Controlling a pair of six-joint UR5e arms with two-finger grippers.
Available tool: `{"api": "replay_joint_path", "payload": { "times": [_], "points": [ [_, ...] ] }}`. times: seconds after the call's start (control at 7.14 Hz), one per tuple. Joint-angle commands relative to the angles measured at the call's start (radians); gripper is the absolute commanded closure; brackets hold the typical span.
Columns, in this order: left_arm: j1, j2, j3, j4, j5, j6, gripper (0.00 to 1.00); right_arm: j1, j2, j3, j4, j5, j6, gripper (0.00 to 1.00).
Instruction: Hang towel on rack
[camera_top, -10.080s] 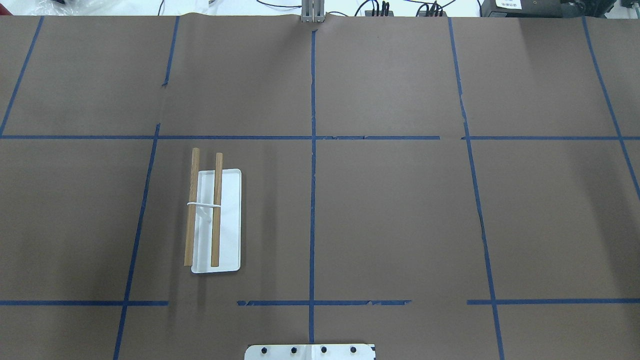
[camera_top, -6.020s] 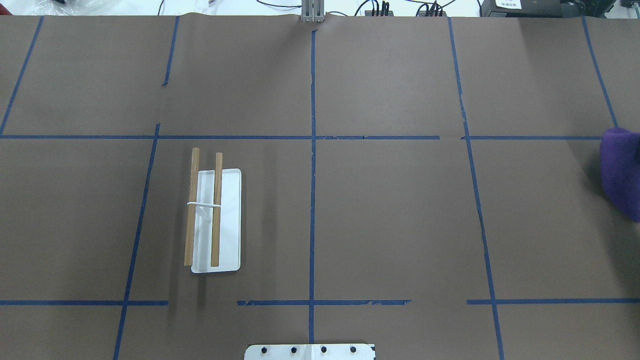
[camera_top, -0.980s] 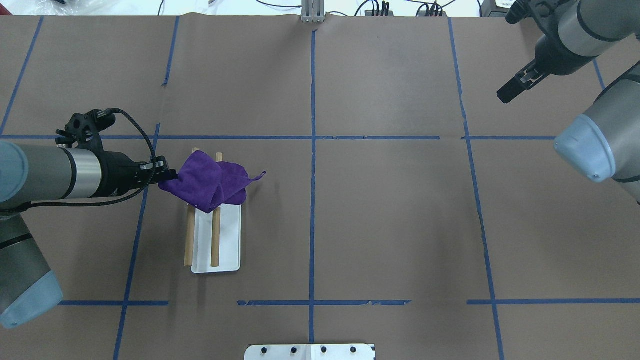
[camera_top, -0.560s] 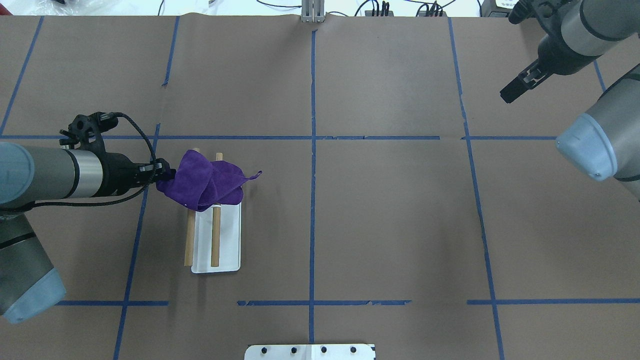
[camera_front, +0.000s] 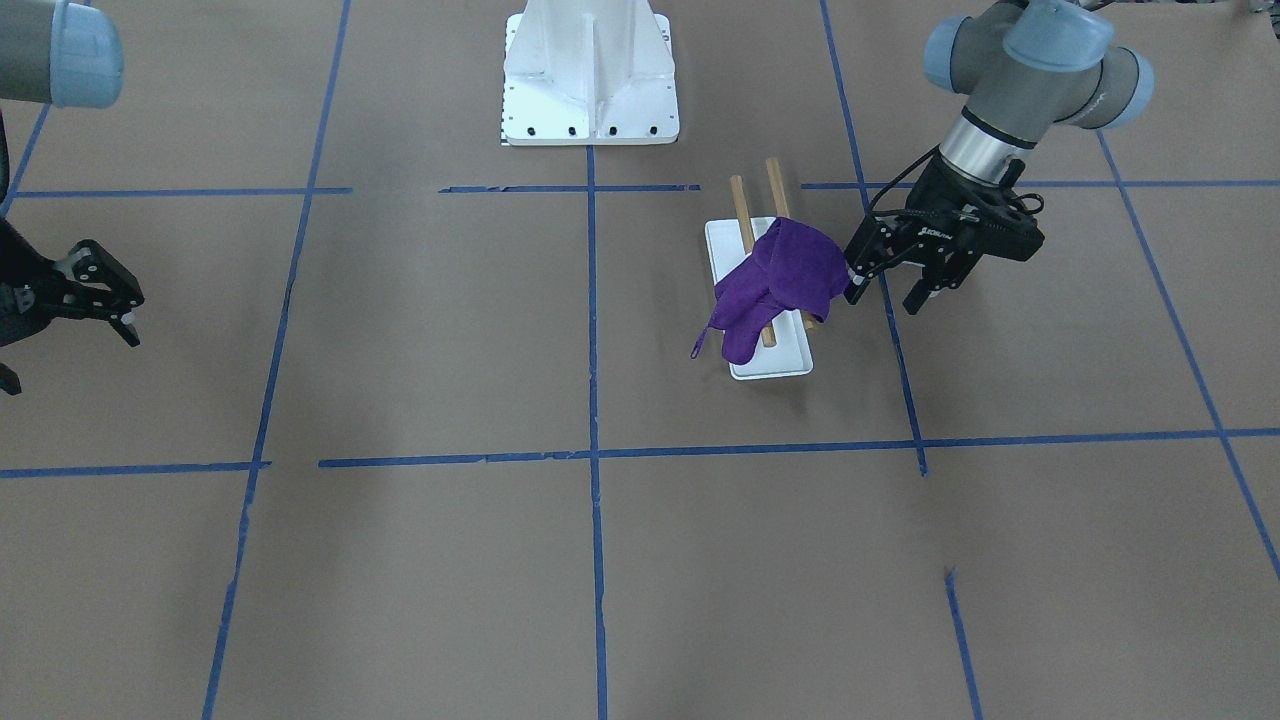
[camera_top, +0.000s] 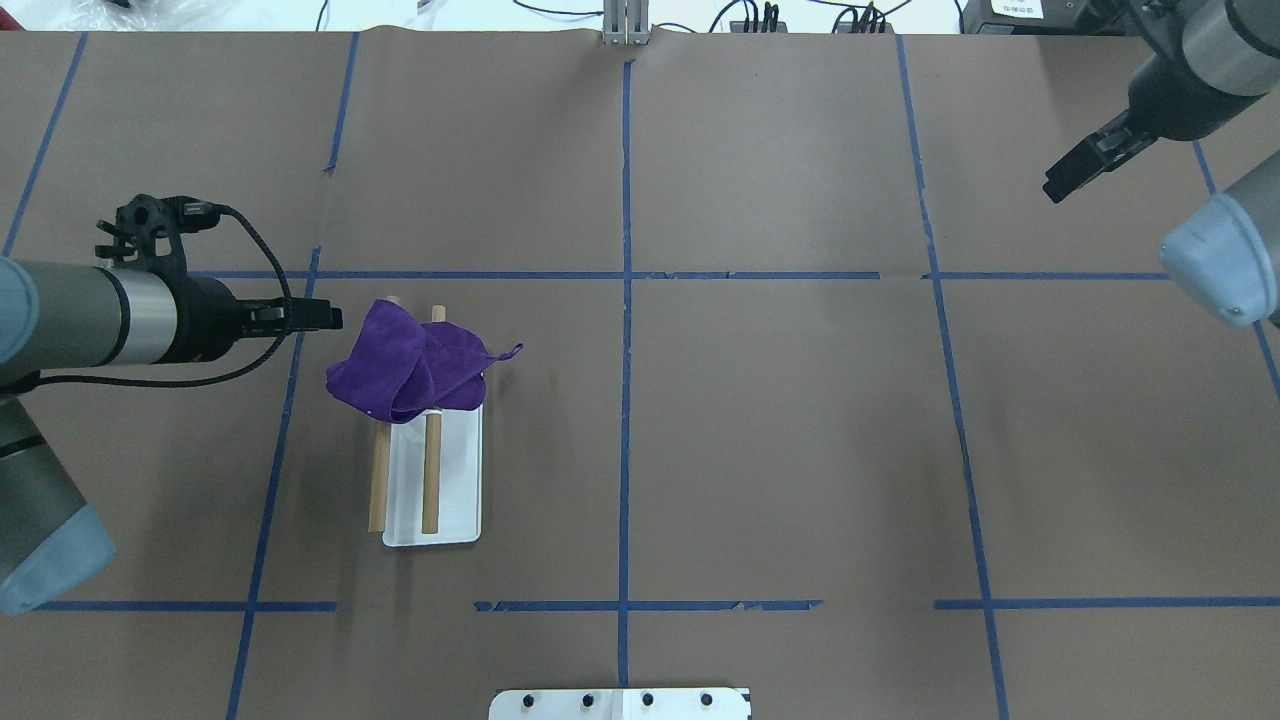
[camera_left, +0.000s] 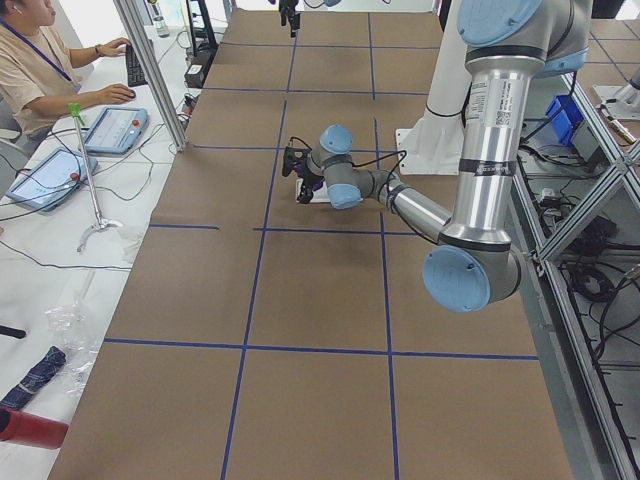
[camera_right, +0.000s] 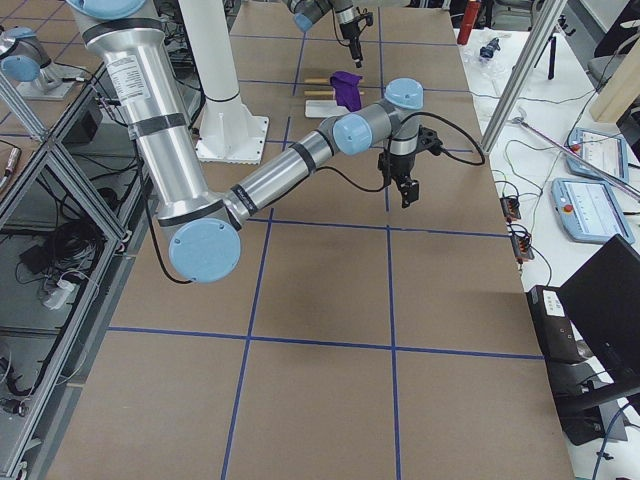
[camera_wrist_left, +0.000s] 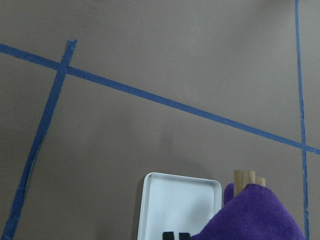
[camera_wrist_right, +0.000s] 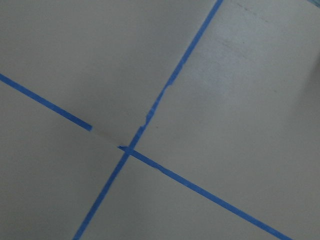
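Across the end of the rack (camera_top: 431, 470) that lies away from the robot's base, a purple towel (camera_top: 410, 365) is draped in a bunched heap over both wooden dowels (camera_top: 378, 490). The dowel tips are seen poking out beyond the cloth. One corner of the cloth is stuck out past the rack's white tray (camera_top: 458, 500) toward the table's middle.

Just beside the rack, on its outer side, the left gripper (camera_front: 884, 296) is held with its jaws spread wide and nothing between them. A narrow gap is seen between it and the towel in the overhead view. Well apart from the rack, toward the table's opposite end, the right gripper (camera_top: 1055, 190) is held over bare paper, its jaws likewise parted and empty in the front-facing view.

The table (camera_top: 800, 450) is covered with brown paper and divided into large rectangles by blue tape lines (camera_top: 625, 450), which are torn or broken in several places near the rack. A white bolted pedestal (camera_front: 590, 90) is set on the robot's side of the rack, nearer the table's middle.

Past the table edge on the side of the rack away from the robot, an operator (camera_left: 30, 60) is seated at a white desk with two tablet-like pendants (camera_left: 115, 125). Black cables (camera_top: 745, 18) are strung along that same edge, and an aluminium frame post (camera_left: 150, 70) is stood by the desk.
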Motion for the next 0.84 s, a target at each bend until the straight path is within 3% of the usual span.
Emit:
{"api": "replay_joint_path", "payload": {
  "times": [0.0,0.28,0.42,0.7],
  "points": [
    [-0.153,0.068,0.037,0.054,-0.084,0.329,0.00,0.133,-0.133,-0.022,0.005,0.026,-0.115,0.00],
    [-0.401,0.065,0.060,0.334,-0.222,0.633,0.00,0.213,-0.307,-0.029,0.007,0.028,-0.122,0.00],
    [-0.445,0.067,0.069,0.487,-0.236,0.681,0.00,0.292,-0.340,-0.082,0.007,0.029,-0.120,0.00],
    [-0.558,0.071,0.072,0.622,-0.241,0.814,0.00,0.386,-0.346,-0.237,0.031,0.031,-0.131,0.00]
  ]
}}
